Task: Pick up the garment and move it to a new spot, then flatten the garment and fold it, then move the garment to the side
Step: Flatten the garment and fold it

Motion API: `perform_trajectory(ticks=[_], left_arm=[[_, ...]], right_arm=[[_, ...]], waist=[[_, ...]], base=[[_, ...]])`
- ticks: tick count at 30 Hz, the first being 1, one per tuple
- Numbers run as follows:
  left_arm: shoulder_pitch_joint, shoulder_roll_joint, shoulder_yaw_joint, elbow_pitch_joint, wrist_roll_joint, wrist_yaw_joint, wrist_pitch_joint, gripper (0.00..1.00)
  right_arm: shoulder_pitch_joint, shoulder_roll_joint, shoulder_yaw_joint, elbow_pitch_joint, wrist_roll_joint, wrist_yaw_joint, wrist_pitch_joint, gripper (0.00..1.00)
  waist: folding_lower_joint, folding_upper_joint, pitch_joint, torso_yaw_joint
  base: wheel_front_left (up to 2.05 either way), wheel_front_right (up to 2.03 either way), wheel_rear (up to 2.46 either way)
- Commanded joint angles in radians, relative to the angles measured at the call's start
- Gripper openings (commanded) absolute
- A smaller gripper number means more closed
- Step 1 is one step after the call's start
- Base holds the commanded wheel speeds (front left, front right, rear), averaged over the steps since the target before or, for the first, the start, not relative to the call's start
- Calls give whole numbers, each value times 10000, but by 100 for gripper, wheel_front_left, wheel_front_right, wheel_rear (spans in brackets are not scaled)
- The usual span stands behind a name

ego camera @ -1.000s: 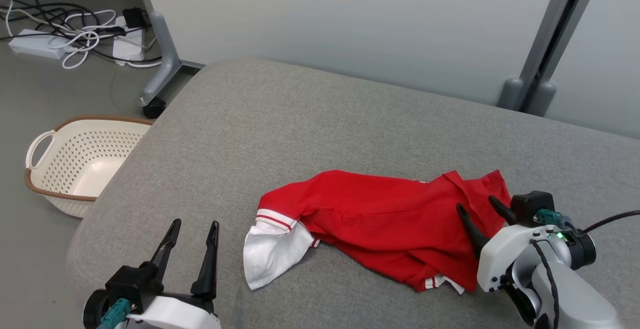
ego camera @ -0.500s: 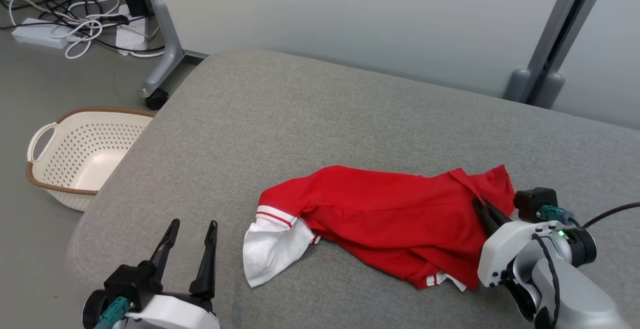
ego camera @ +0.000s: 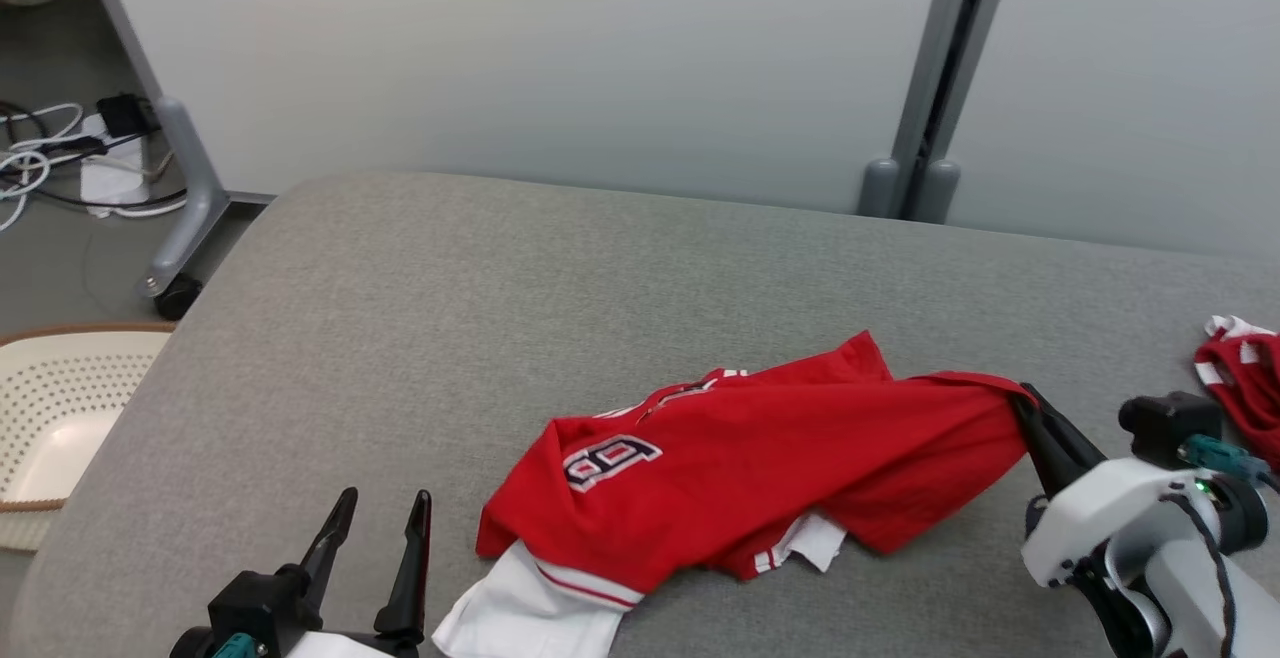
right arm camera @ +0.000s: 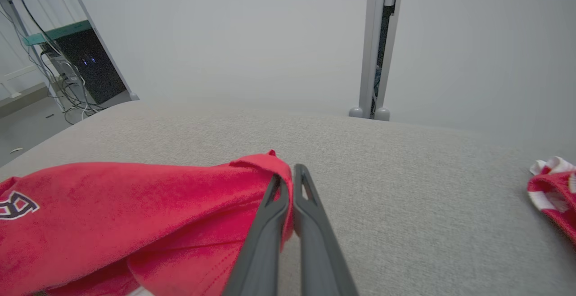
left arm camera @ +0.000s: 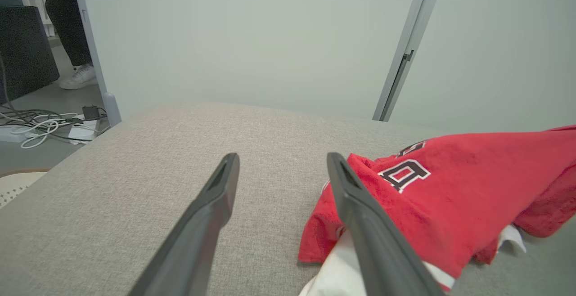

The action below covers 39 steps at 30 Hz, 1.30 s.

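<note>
The garment is a red shirt with white sleeves and a dark emblem, lying crumpled on the grey cushioned surface. Its right end is lifted and pulled taut toward my right gripper, which is shut on that red edge. In the right wrist view the garment has a fold pinched between the closed fingers of the right gripper. My left gripper stands open at the lower left, just left of the white sleeve. In the left wrist view the left gripper holds nothing, with the garment beside its right finger.
A second red and white cloth lies at the surface's right edge, also seen as a cloth in the right wrist view. A cream perforated basket sits on the floor at left. Cables and a power strip lie by a grey wheeled post.
My right gripper closed on the garment's right edge and dragged it rightward, turning the emblem side up. The head camera swung right. The left gripper stayed open.
</note>
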Motion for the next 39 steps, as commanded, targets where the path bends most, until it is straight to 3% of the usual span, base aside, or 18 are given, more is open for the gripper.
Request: perform_trajectory(ticks=[1,11,19,20,21,39], left_arm=[[115,-13,6,16,-57,-31,-44,100],[242,-106,-104,66,-30,-72,-44,100],[297,-153,-123,115,24,-97,-44,100],[315,-157,-126,133,34,-99,-45,100],[308,-159,-117,135,42,-91,-45,100],[562,-36,439,-75,192,-115,-45,100]], right_arm=[[524,-321,-147,-362,184,-2,-47,0],[2551,-1258,-1028,-1525,684,-2,-50,0],[3976,-917,-1554,-1844,1110,-2,-50,0],[4022,-858,-1597,-1840,1031,-2,-50,28],[4040,-822,-1694,-1885,887,-2,-50,100],[5123,610,-4124,-5126,-1444,0,-50,100]], waist=[[0,0,-155,-533],[0,0,-193,-1240],[0,0,-178,-1398],[0,0,-182,-1423],[0,0,-184,-1444],[0,0,-358,-2063]], base=[[0,0,0],[0,0,0],[0,0,0],[0,0,0],[0,0,0],[0,0,0]])
